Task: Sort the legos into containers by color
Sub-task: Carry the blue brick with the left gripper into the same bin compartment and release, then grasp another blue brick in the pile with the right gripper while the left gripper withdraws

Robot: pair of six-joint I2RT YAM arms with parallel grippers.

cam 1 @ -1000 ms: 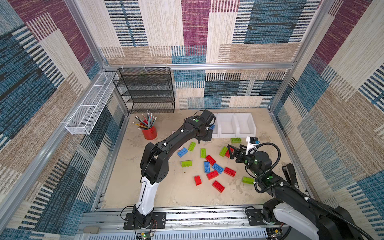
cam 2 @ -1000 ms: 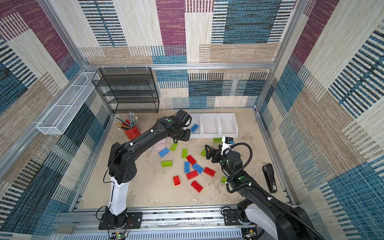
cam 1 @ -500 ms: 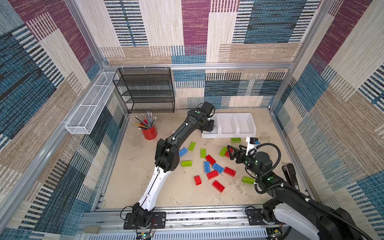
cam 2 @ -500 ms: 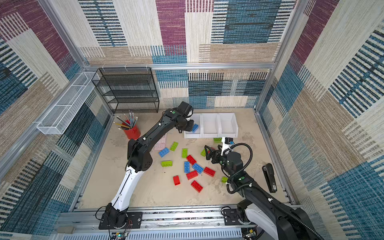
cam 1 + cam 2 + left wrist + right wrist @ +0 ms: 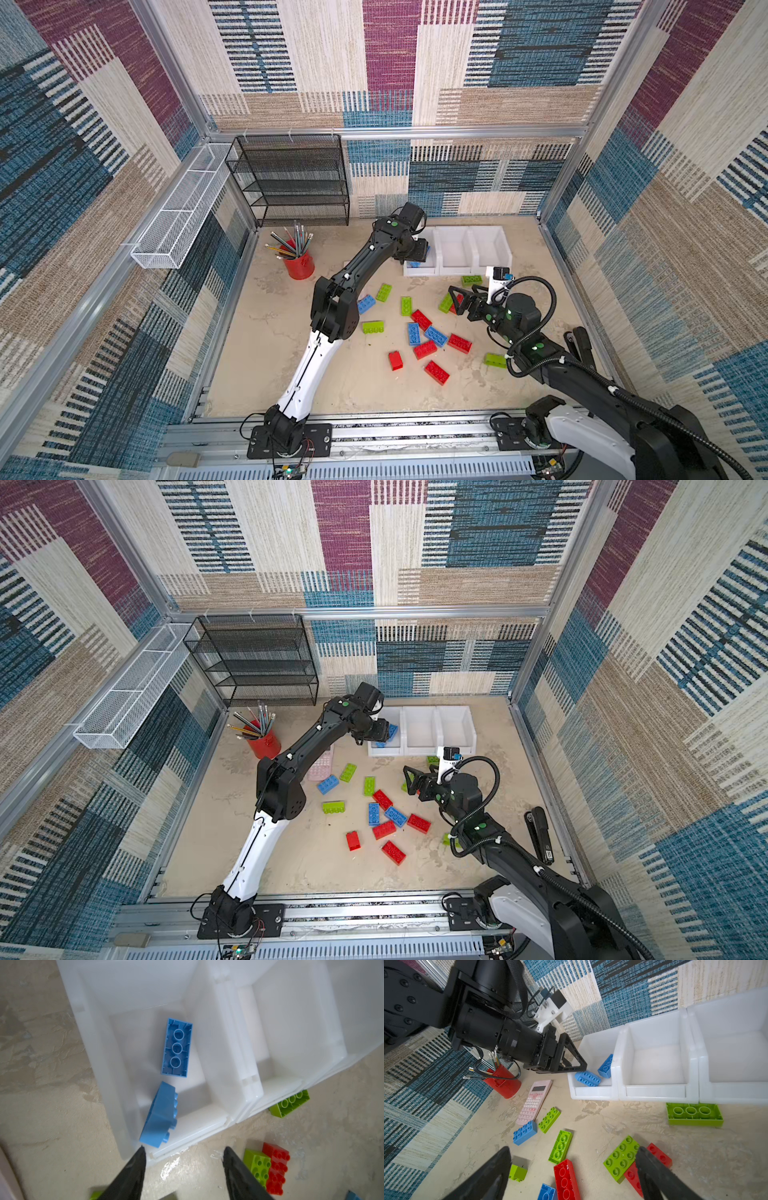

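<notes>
Left edge: red cylindrical pencil cup [image 5: 300, 266] and pink plastic calculator [image 5: 534, 1101], clutter, not for sorting. Next, left hand [image 5: 184, 1151] over leftmost of three joined white plastic open-top bins [image 5: 207, 1122], jaws apart, gripping nothing; posed as for a drop. Inside that bin: two blue studded plastic bricks, one upside down [image 5: 176, 1047], one tipped on its side [image 5: 161, 1113] against the front lip. Middle bin [image 5: 654, 1091] bare. Loose red, blue and lime green bricks [image 5: 413, 333] scattered on beige surface [image 5: 270, 353]. Right hand [image 5: 573, 1150] spread wide, holding nothing, hovering over lime green brick [image 5: 620, 1155] touching a red brick [image 5: 662, 1157]; likely next pick. No readable writing; calculator keys too small.
</notes>
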